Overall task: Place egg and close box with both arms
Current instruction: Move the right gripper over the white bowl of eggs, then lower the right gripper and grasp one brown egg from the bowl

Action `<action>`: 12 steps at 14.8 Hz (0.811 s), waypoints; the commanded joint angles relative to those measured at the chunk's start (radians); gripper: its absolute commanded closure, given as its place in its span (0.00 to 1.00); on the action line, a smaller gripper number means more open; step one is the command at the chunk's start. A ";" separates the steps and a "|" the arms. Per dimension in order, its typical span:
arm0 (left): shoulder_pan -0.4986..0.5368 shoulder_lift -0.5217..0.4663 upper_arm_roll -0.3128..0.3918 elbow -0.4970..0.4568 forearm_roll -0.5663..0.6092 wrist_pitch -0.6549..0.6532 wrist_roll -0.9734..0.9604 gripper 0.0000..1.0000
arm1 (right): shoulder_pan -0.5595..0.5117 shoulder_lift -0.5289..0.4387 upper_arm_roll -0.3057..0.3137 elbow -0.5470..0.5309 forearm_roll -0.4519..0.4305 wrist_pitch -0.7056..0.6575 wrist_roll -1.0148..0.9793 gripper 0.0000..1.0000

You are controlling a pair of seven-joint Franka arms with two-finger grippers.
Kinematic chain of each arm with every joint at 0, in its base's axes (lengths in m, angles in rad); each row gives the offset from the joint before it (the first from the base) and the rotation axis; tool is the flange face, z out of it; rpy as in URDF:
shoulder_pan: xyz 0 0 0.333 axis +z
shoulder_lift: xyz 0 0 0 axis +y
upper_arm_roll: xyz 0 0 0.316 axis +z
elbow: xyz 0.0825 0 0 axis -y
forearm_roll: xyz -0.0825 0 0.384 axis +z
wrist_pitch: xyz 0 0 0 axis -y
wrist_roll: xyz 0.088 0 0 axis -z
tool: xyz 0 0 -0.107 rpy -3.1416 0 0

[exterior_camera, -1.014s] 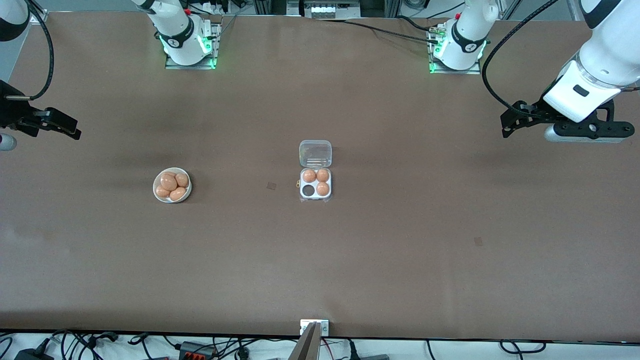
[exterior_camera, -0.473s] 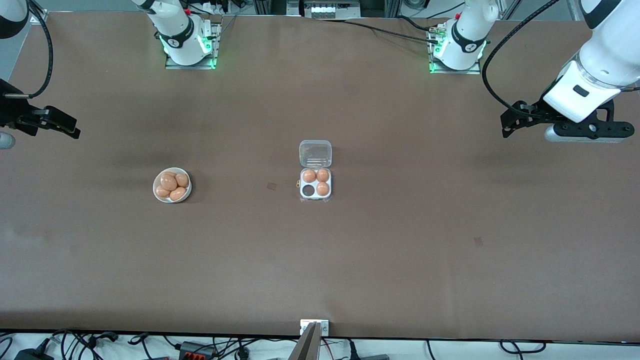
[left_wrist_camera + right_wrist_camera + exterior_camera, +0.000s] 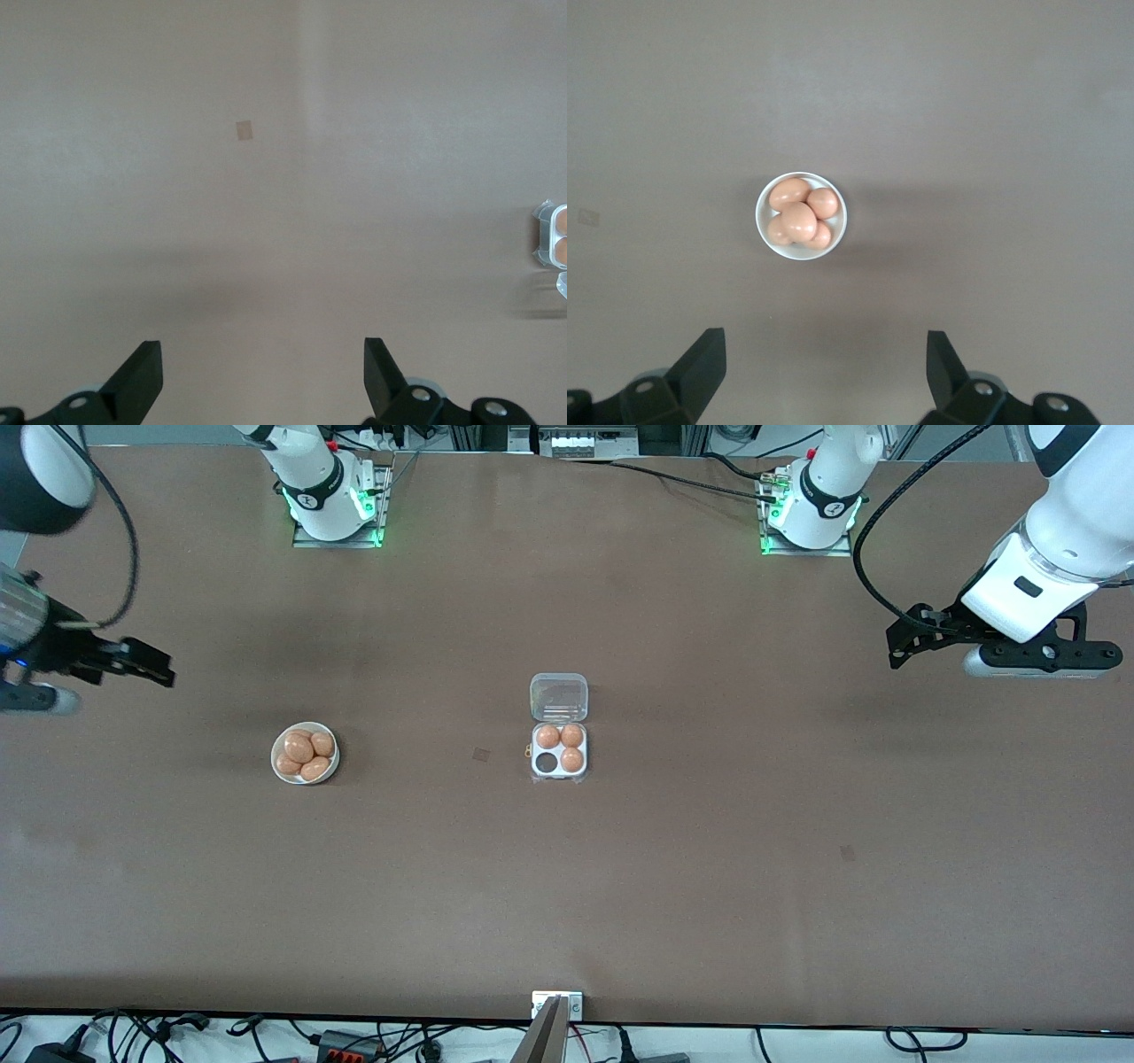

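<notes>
The box (image 3: 559, 750) stands mid-table, its white tray holding three orange-brown eggs and one empty cell, the clear lid (image 3: 559, 696) lying open flat. Several more eggs (image 3: 304, 754) lie in a round white bowl (image 3: 278, 768) toward the right arm's end; they also show in the right wrist view (image 3: 801, 219). My right gripper (image 3: 159, 675) is open and empty, up in the air over bare table at that end, apart from the bowl. My left gripper (image 3: 897, 646) is open and empty over bare table at the left arm's end. The box's edge (image 3: 556, 237) shows in the left wrist view.
Two small darker patches mark the brown table, one (image 3: 481, 755) beside the box and one (image 3: 848, 853) nearer the front camera toward the left arm's end. A metal bracket (image 3: 557, 1005) sits at the table's near edge.
My right gripper has moved a little toward the bowl and the table's middle. The left arm has hardly moved. The box and eggs are unchanged.
</notes>
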 commanded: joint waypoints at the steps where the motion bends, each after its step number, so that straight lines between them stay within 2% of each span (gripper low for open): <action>1: 0.002 0.009 -0.003 0.026 -0.011 -0.021 0.002 0.00 | 0.040 0.094 -0.001 0.000 -0.008 0.015 -0.005 0.00; 7: 0.002 0.009 -0.004 0.026 -0.012 -0.023 0.002 0.00 | 0.041 0.290 0.000 -0.008 0.021 0.087 -0.005 0.00; 12: 0.002 0.009 -0.004 0.026 -0.012 -0.024 0.002 0.00 | 0.041 0.355 0.002 -0.046 0.053 0.164 -0.050 0.00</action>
